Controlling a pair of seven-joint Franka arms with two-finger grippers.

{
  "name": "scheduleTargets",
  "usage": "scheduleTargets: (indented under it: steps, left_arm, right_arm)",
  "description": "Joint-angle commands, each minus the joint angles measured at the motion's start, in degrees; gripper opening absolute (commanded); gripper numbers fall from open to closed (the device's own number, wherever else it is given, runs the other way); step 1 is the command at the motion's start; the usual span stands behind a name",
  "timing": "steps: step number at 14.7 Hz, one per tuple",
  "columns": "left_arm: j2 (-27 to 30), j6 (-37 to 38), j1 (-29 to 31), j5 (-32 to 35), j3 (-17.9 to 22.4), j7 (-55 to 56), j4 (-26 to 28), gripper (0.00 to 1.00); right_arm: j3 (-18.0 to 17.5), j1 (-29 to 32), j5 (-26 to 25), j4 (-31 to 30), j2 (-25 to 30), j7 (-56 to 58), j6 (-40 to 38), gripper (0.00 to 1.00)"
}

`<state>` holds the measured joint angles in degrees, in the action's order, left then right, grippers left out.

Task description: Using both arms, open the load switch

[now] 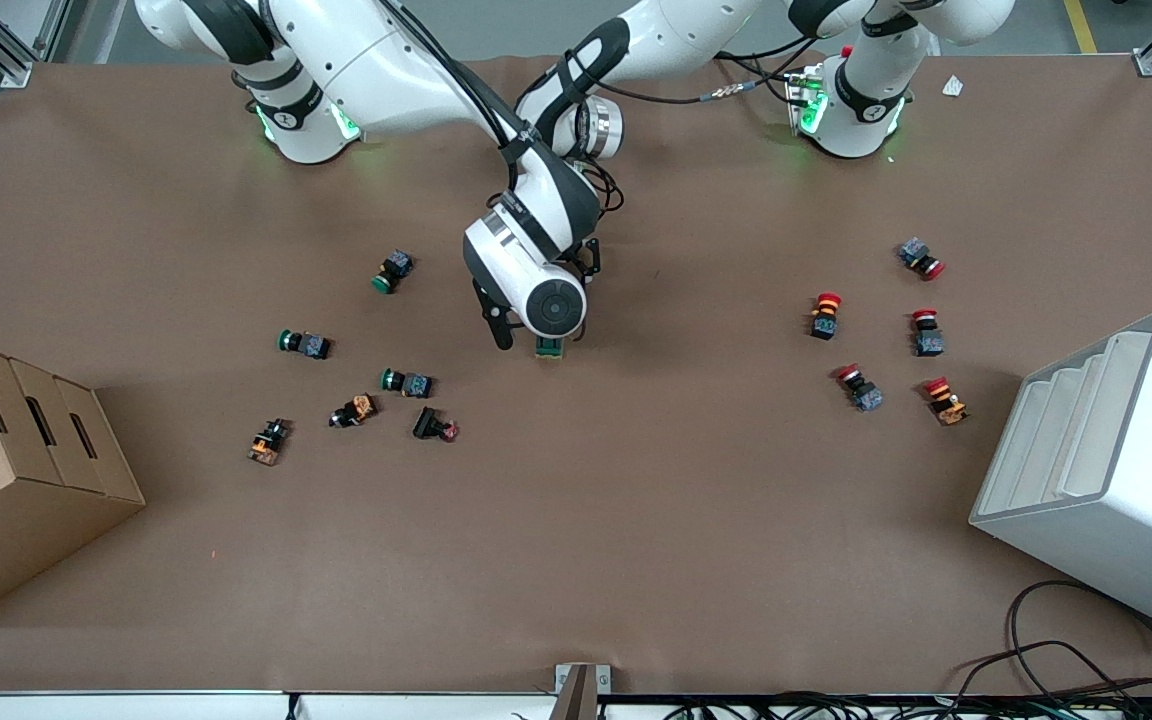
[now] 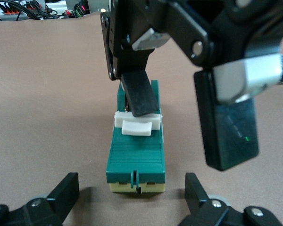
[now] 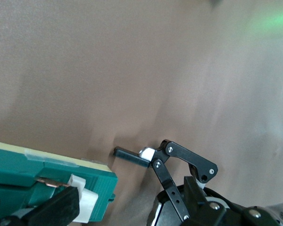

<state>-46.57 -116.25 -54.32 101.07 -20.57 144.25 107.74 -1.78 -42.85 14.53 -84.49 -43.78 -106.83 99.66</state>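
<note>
Front view takes in the brown table (image 1: 636, 520), with the right arm (image 1: 386, 60) and the left arm (image 1: 656, 30) both reaching in to meet over its middle. The right arm's wrist covers most of what lies beneath.

The left wrist view shows the working end clearly. The left gripper (image 2: 132, 188) sits low at the table with its fingers (image 2: 66, 190) spread wide, one on each side of the cream-coloured end of the load switch (image 2: 137, 155), and neither finger visibly touches it. The right gripper (image 2: 184, 136) comes down from above with its fingers apart. One finger holds its tip above the white lever (image 2: 137, 126), and the other hangs off to the side, clear of the body.

The load switch lies flat on the table about midway between the two arms' ends. In the front view only its end nearer the camera pokes out from under the right arm's wrist.

The next move likely turns on the switch's long axis, which runs straight away from the left gripper toward the front camera. The left gripper's fingers therefore already bracket the narrow width — closing them should pin the body. The right finger hovers above the lever farther along that axis, where it could pry or flip it against that hold.
</note>
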Motion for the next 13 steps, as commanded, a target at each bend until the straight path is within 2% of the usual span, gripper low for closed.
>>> scheduleTargets:
  steps: [1, 3, 6, 10, 13]
  left_arm:
    - [-1.15, -0.47, 0.18, 0.89, 0.27, 0.86, 0.19, 0.98]
    - [-1.07, -0.47, 0.18, 0.89, 0.27, 0.86, 0.19, 0.98]
    - [-0.98, -0.47, 0.26, 0.89, 0.27, 0.60, 0.19, 0.98]
    - [0.42, -0.47, 0.53, -0.16, 0.09, -0.37, -0.25, 0.98]
    - [3.14, -0.55, 0.70, -4.28, 0.00, -3.16, -0.42, 0.98]
  right_arm:
    - [0.20, 1.36, 0.50, -0.33, 1.85, 2.75, -3.04, 1.00]
    - [0.64, 3.81, -0.11, 1.52, 4.22, 8.71, -8.58, 1.00]
    - [0.81, 10.74, -2.04, 1.79, 9.58, 22.58, -11.14, 1.00]
    - [0.81, 20.50, -8.80, 1.44, 15.21, 46.65, -12.03, 1.00]
    - [0.81, 27.44, -13.55, 1.52, 18.02, 66.07, -12.03, 1.00]
